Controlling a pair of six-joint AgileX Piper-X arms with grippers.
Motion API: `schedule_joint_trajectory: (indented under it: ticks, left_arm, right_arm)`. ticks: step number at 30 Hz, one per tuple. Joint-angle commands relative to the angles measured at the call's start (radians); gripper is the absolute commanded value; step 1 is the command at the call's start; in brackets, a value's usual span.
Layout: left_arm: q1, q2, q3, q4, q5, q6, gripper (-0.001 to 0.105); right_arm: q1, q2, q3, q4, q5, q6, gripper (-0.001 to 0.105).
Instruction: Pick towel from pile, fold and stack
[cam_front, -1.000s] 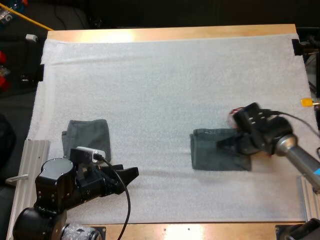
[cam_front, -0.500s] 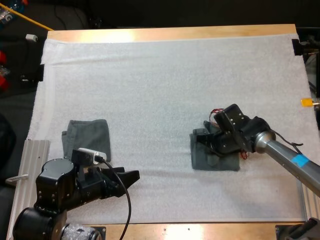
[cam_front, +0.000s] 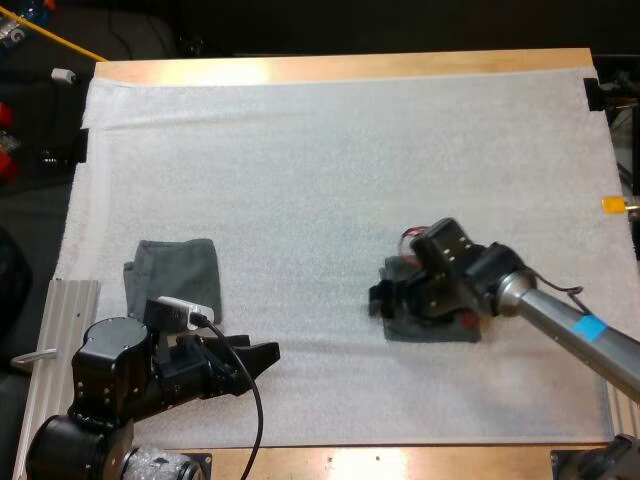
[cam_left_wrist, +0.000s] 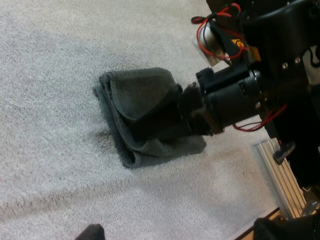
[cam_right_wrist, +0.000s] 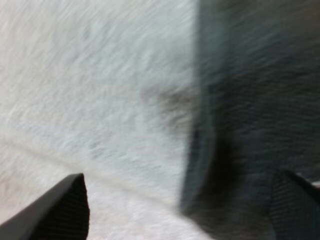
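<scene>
The right claw (cam_front: 380, 296) hangs released over the folded towel (cam_front: 432, 328) at its edge, and the left claw (cam_front: 262, 357) is also released.

Landmark is the right towel (cam_front: 432, 331). The right end effector (cam_front: 385, 297) and its arm lie low across it, blocking access from above and from its right. The mat (cam_front: 330, 160) beyond it and to its left is bare, so that lane is free. Well to its left are the folded towel (cam_front: 175, 278) and the left end effector (cam_front: 262, 358), which stands apart from it at the bench's near edge.
</scene>
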Motion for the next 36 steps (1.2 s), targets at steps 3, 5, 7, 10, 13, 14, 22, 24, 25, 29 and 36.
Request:
schedule_joint_trajectory:
  ticks: [3,5,7,10,13,14,22,24,25,29,36]
  left_arm:
    - [0.001,-0.002,-0.006,-0.002,0.012,0.001,0.058]
    - [0.001,-0.002,-0.006,-0.002,0.012,0.001,0.058]
    - [0.001,-0.002,-0.006,-0.002,0.012,0.001,0.058]
    - [0.001,-0.002,-0.006,-0.002,0.012,0.001,0.058]
    - [0.001,-0.002,-0.006,-0.002,0.019,0.001,0.058]
    - [0.001,-0.002,-0.006,-0.002,0.019,0.001,0.058]
    - [0.001,-0.002,-0.006,-0.002,0.019,0.001,0.058]
    - [0.001,-0.002,-0.006,-0.002,0.019,0.006,0.058]
    - [0.001,-0.002,-0.006,-0.002,0.019,0.016,0.058]
    - [0.001,-0.002,-0.006,-0.002,0.019,0.046,0.058]
    - [0.001,-0.002,-0.006,-0.002,0.037,0.083,0.072]
  right_arm:
    - [0.047,0.001,0.0,-0.056,-0.018,0.034,0.071]
    - [0.067,0.014,0.0,-0.084,-0.019,0.073,0.071]
    - [0.072,0.028,0.0,-0.091,-0.018,0.096,0.071]
    - [0.071,0.05,0.0,-0.085,-0.032,0.113,0.071]
    - [0.071,0.043,0.0,-0.078,-0.047,0.103,0.071]
    - [0.071,0.028,0.0,-0.075,-0.049,0.099,0.071]
    - [0.071,-0.19,0.0,-0.003,0.085,0.072,0.071]
    - [0.071,-0.261,0.0,0.044,0.123,0.039,0.071]
    - [0.071,-0.298,0.0,0.084,0.142,0.025,0.071]
    - [0.071,-0.467,0.0,0.23,0.226,-0.03,0.071]
    - [0.071,-0.722,0.0,0.38,0.267,-0.035,0.071]
